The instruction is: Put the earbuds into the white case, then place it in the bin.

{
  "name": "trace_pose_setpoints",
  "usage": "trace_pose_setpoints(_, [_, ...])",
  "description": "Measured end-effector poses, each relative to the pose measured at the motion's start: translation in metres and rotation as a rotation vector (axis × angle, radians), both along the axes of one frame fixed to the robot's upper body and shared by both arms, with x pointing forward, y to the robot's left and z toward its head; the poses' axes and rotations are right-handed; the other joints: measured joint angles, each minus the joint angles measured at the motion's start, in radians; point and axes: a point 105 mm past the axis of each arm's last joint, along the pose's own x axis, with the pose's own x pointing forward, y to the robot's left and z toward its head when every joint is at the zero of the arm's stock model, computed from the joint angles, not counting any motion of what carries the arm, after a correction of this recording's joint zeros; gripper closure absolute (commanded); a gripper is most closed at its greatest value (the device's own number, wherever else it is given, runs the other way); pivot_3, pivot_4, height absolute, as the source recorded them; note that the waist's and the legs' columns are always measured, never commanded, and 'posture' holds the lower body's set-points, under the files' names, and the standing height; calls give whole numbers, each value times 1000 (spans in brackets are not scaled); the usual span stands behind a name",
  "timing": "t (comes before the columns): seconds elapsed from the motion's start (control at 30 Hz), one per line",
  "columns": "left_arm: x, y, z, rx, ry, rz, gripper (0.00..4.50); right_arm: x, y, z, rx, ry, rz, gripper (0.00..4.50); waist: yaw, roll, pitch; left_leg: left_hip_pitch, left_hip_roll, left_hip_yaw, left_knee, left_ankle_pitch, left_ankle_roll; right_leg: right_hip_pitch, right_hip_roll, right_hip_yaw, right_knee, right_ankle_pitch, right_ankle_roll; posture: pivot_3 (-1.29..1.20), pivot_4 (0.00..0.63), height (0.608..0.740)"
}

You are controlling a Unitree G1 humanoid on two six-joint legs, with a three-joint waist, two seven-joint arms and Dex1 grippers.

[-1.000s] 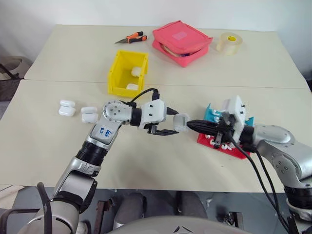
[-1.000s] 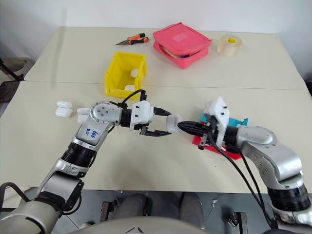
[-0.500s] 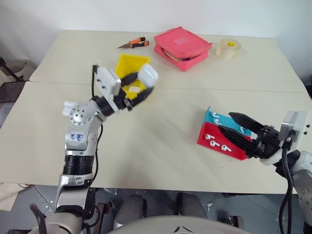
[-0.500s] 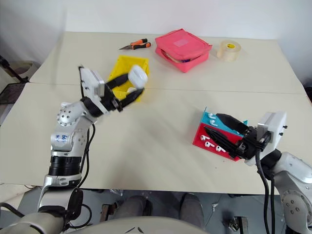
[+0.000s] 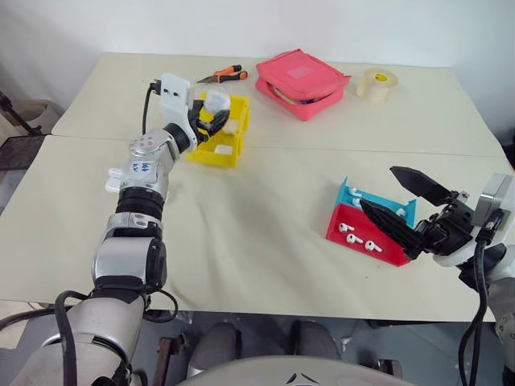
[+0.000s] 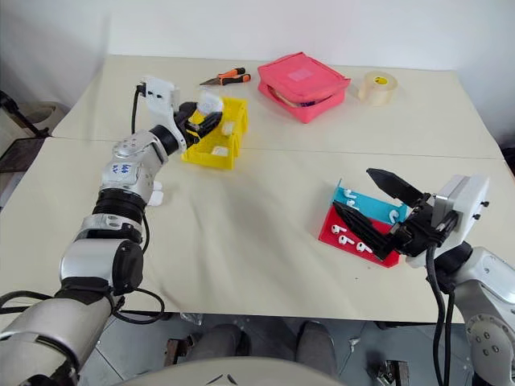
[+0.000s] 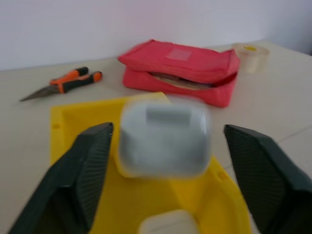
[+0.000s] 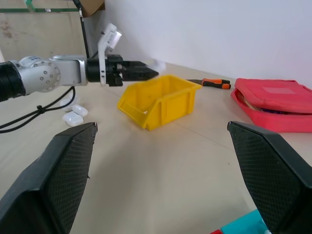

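From the head, the left arm reaches far out over the surface (image 5: 265, 241), its left end effector (image 5: 216, 112) spread apart above the yellow bin (image 5: 228, 143), the white case (image 5: 216, 100) between its fingers and apparently loose. The right end effector (image 5: 409, 209) hangs wide open near the red-and-blue tray (image 5: 366, 233). The left wrist shows the case (image 7: 163, 136), blurred, broad side facing, between parted fingers (image 7: 83, 170) above the bin (image 7: 63, 126). The right wrist shows its fingers (image 8: 58, 175) spread wide, with the bin (image 8: 161, 100) near the middle.

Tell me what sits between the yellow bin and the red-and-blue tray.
Nothing: between the yellow bin and the red-and-blue tray the table is bare, as both eye views show.
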Motion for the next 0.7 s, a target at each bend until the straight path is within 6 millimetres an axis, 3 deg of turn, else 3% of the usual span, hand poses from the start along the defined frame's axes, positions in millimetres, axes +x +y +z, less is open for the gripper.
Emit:
trace_pose_setpoints(0.2, [-11, 6, 5, 23, -51, -73, 10, -2, -2, -5, 2, 20, -12, 0, -6, 0, 0, 0, 0, 0, 0, 0, 0, 0, 0, 0, 1, 0, 0, 0, 0, 740])
trace_pose_setpoints(0.37, [-60, 23, 14, 91, -188, -312, 10, -9, -4, -13, -58, 64, 33, 0, -23, 1, -1, 1, 2, 0, 0, -1, -1, -1, 0, 1, 2, -1, -1, 0, 0, 740])
trace_pose_setpoints(0.57, [-137, 40, -22, 224, -121, -540, 10, -11, -19, -30, -205, 129, 89, 0, -21, 3, -4, 7, 4, -1, 0, -4, 0, 1, 1, 4, 3, -1, -3, 0, 0, 740])
trace_pose_setpoints(0.7, [-158, 49, -28, 306, -90, -558, 10, -6, -23, -34, -257, 109, 118, 0, -7, 3, -5, 8, 3, -2, 1, -6, 2, 1, 1, 8, 3, -1, -3, 0, 0, 740])
